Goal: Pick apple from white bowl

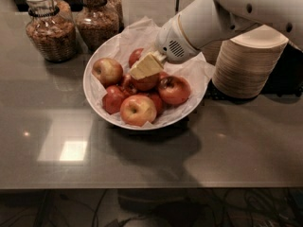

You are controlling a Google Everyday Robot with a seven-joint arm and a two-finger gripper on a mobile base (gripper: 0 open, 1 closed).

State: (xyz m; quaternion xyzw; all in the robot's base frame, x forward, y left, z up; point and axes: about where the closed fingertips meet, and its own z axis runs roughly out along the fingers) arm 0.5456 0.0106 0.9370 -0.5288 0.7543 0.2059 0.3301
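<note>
We see the gripper (146, 66) low over the middle of the white bowl (88, 91), covering the top of the apple (147, 83) beneath it, while the arm (208, 22) leaves the top and right edges, hides part of the stacked bowls (246, 65), and 2 jars (49, 30) are clipped at the top.

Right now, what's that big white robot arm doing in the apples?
The robot's arm is reaching into the white bowl to pick out an apple. Its gripper is down over the apple in the middle of the pile, which lies among other apples on crumpled paper. The apple is not lifted yet.
</note>
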